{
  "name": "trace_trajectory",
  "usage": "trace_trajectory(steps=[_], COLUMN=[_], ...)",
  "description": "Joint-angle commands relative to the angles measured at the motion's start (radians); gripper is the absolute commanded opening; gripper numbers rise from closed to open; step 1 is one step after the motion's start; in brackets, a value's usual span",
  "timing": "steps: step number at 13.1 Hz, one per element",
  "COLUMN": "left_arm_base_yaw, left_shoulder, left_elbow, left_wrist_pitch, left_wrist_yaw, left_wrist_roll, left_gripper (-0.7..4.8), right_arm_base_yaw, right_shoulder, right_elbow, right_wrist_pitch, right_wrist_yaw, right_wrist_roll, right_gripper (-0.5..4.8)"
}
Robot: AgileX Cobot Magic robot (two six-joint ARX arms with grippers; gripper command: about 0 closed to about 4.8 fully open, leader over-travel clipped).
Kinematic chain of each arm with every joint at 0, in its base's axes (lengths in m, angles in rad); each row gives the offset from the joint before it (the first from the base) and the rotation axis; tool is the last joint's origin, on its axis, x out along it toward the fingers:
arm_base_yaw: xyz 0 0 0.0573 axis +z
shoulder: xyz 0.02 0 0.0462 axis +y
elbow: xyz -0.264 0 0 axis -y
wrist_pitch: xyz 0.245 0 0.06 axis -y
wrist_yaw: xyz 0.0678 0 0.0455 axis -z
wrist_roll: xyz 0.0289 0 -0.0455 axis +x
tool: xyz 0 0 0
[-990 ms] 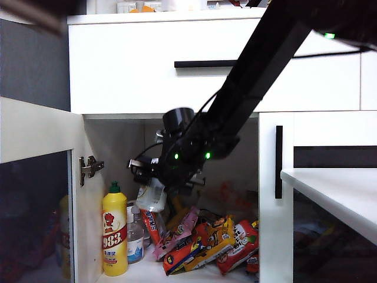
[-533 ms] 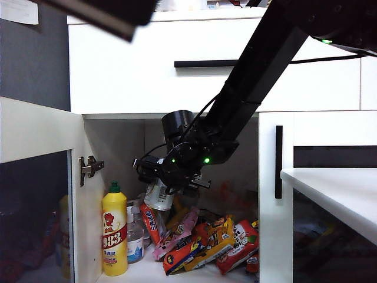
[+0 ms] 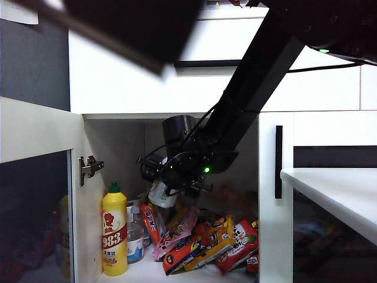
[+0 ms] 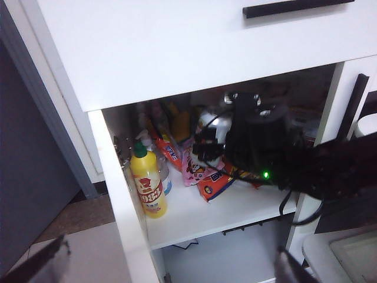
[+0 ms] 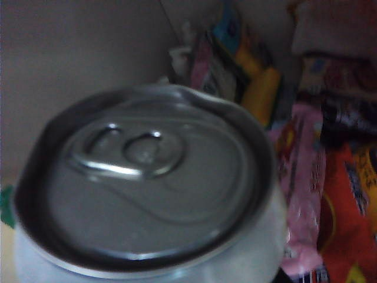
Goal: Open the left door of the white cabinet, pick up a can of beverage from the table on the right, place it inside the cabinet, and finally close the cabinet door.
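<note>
The white cabinet [image 3: 118, 76] has its left door [image 3: 35, 132] swung wide open toward the left of the exterior view. My right gripper [image 3: 160, 190] reaches into the open compartment, shut on the can of beverage [image 3: 159, 196], which hangs tilted above the snack packets. The right wrist view is filled by the can's silver top with its pull tab [image 5: 147, 183]; the fingers are hidden there. My left gripper [image 4: 165, 268] stands open in front of the cabinet, high, apart from everything. The left wrist view also shows the can [image 4: 213, 125]. The table [image 3: 336, 188] is at the right.
On the shelf stand a yellow bottle with a green cap [image 3: 114, 236] and a small clear bottle [image 3: 135, 237], beside a heap of snack packets [image 3: 206, 242]. The right door [image 3: 277, 236] is closed, with its black handle [image 3: 278, 162]. A dark blurred arm part [image 3: 135, 23] crosses the top.
My right wrist has turned and the can has shifted slightly right and tilted inside the compartment. The dark blurred shape at the top of the exterior view has spread further right.
</note>
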Motion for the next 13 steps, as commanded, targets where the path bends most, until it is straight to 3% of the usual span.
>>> trace_trajectory(steps=[1, 7, 8, 9, 10, 13], left_arm_base_yaw=[0.000, 0.000, 0.000, 0.000, 0.000, 0.000], left_shoulder=[0.000, -0.005, -0.005, -0.005, -0.005, -0.006], left_elbow=[0.000, 0.000, 0.000, 0.000, 0.000, 0.000], left_wrist_pitch=[0.006, 0.007, 0.007, 0.007, 0.007, 0.007], left_wrist_yaw=[-0.011, -0.011, -0.011, -0.011, -0.011, -0.011], left_wrist_roll=[0.001, 0.001, 0.001, 0.001, 0.001, 0.001], left_gripper=[4.79, 4.79, 4.79, 4.79, 4.79, 4.79], right_arm_base_yaw=[0.003, 0.003, 0.003, 0.003, 0.003, 0.003], right_shoulder=[-0.006, -0.006, -0.006, -0.006, -0.006, -0.006], right_elbow=[0.011, 0.011, 0.011, 0.011, 0.011, 0.011], right_wrist_pitch=[0.074, 0.084, 0.083, 0.083, 0.083, 0.084], right_wrist_yaw=[0.046, 0.052, 0.040, 0.048, 0.048, 0.048], right_wrist_roll=[0.036, 0.038, 0.037, 0.037, 0.037, 0.037], right_gripper=[1.79, 1.80, 2.38, 4.21, 4.79, 4.79])
